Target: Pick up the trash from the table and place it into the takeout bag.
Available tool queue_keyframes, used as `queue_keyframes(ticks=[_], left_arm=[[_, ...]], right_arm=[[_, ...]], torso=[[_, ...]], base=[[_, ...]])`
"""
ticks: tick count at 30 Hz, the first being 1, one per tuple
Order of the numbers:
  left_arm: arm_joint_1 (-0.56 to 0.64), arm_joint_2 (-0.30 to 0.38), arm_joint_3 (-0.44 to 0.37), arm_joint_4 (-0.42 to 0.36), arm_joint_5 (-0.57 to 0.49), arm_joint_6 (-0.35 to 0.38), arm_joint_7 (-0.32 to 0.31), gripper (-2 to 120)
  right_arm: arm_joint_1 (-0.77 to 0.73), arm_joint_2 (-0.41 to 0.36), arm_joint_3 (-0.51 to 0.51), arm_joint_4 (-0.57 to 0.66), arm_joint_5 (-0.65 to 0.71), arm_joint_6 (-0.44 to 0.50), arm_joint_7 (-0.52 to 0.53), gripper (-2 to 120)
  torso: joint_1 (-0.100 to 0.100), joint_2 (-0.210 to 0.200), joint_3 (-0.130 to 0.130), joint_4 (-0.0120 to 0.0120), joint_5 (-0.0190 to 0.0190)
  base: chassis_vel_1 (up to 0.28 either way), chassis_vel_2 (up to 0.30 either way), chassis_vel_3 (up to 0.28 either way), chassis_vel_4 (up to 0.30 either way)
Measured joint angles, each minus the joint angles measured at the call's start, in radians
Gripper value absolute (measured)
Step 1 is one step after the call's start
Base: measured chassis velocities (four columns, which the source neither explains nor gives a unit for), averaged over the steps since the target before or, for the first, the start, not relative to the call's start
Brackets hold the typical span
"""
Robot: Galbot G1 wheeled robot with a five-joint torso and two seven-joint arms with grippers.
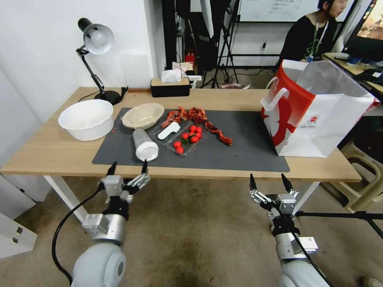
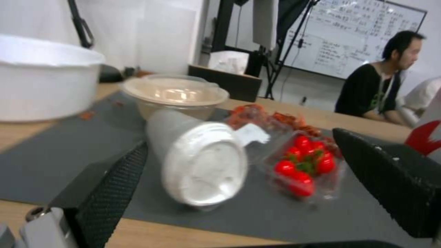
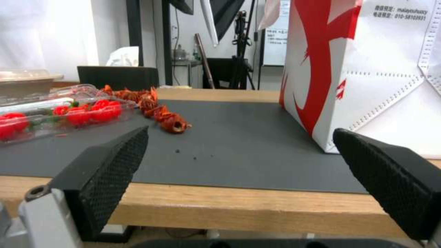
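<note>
**Cup first: light, thin-walled, grip across the body**

My left pincer (image 1: 127,167) hung just off the tabletop's (image 1: 48,147) near edge, jaws spread wide w/ nothing in them, lined up on the clear white-lidded cup (image 1: 144,144). My right pincer (image 1: 269,181) sat lower, off the near edge toward the right end, also wide open & empty, facing the takeout bag (image 1: 319,119).

The cup lay on its side on the grey mat (image 1: 239,151), near the mat's front-left corner, lid (image 2: 204,174) pointing at me. It looked empty, so prob. very light; thin plastic wall, likely to flex or dent if squeezed hard, and round enough to roll off sideways. I judged the best hold was across the body just behind the lid rim, where the lid stiffens it, w/ a gentle close.

The shallow beige dish (image 1: 143,115) sat behind the cup toward the mat's back-left corner, just beside the big white bowl (image 1: 85,118). Stiff but low; probably only a rim pinch would work.

Clear tray of cherry tomatoes (image 1: 187,139) lay just right of the cup, close enough to get nudged. Red shell scraps (image 1: 195,115) trailed across mid-mat: brittle, irregular, awkward to pinch.

The bag stood upright at the tabletop's right end, mouth open; paper sides soft, so I'd drop in from above.
</note>
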State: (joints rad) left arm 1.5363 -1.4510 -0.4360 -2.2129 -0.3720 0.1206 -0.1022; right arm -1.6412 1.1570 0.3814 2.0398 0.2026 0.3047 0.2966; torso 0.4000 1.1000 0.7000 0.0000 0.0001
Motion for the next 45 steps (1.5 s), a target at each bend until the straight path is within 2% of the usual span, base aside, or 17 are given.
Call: queue_keyframes(ticks=[6,15,32,45], left_arm=[[-0.096,0.0,0.026,0.044,-0.035,0.084,-0.061,100],[-0.217,-0.004,0.032,0.145,-0.038,0.135,-0.119,100],[-0.295,-0.015,0.042,0.246,0.018,0.129,-0.133,100],[-0.318,-0.021,0.052,0.28,0.056,0.124,-0.153,100]], right_arm=[[0.0,0.006,0.0,0.008,-0.007,-0.006,0.0,100],[0.001,0.019,-0.002,0.017,-0.015,-0.023,0.0,100],[0.001,0.029,-0.004,0.018,-0.021,-0.026,0.0,100],[0.001,0.03,-0.004,0.018,-0.022,-0.026,0.001,100]], torso=[[0.0,0.0,0.0,0.0001,-0.0001],[0.0,0.0,0.0,0.0001,-0.0001],[0.0,0.0,0.0,0.0,-0.0001],[0.0,0.0,0.0,0.0,-0.0001]], base=[[0.0,0.0,0.0,0.0],[0.0,0.0,0.0,0.0],[0.0,0.0,0.0,0.0],[0.0,0.0,0.0,0.0]])
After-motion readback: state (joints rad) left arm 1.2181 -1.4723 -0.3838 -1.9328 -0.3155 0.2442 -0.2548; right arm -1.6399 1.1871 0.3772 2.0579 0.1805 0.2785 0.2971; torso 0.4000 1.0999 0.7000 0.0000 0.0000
